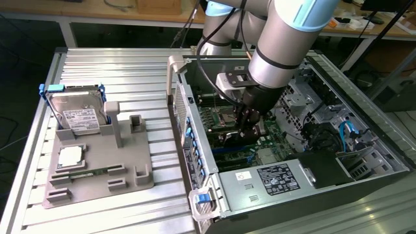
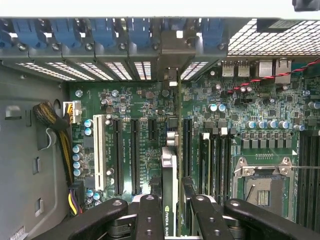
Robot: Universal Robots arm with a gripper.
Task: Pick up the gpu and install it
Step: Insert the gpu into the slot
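I see the gripper (image 1: 248, 127) reaching down into the open computer case (image 1: 370, 165), over the green motherboard (image 2: 130, 107). In the wrist view its black fingers (image 2: 149, 216) are clamped on the gpu (image 2: 170, 185), which stands edge-on between them, near the long black slots (image 2: 118, 155). I cannot tell whether the card touches the board. On the desk (image 1: 110, 63), at the exterior view's left, a hard drive (image 1: 78, 116) sits in a grey holder (image 1: 97, 170).
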